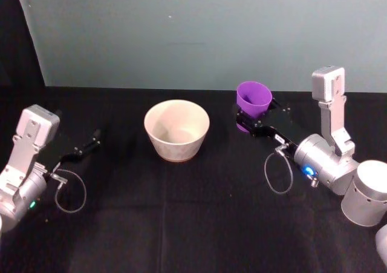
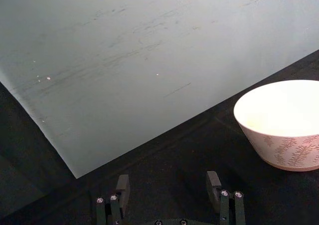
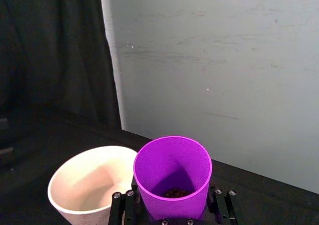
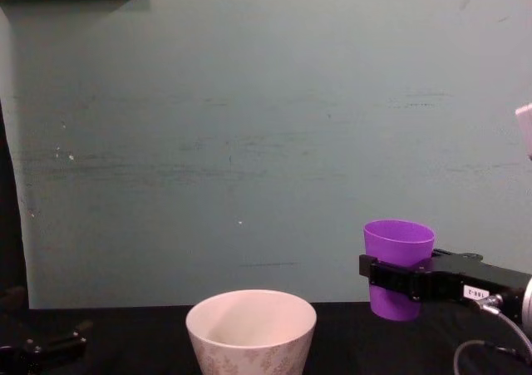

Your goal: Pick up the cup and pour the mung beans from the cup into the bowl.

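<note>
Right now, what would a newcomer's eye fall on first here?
The bright purple cup stands out, held upright in the right pincer, right of the white bowl. Dark beans lie at its bottom. The left pincer rests open at the left of the table.

The chest view's lower edge cuts off the bowl (image 4: 251, 325), and jaws hide part of the cup (image 4: 399, 239)
</note>
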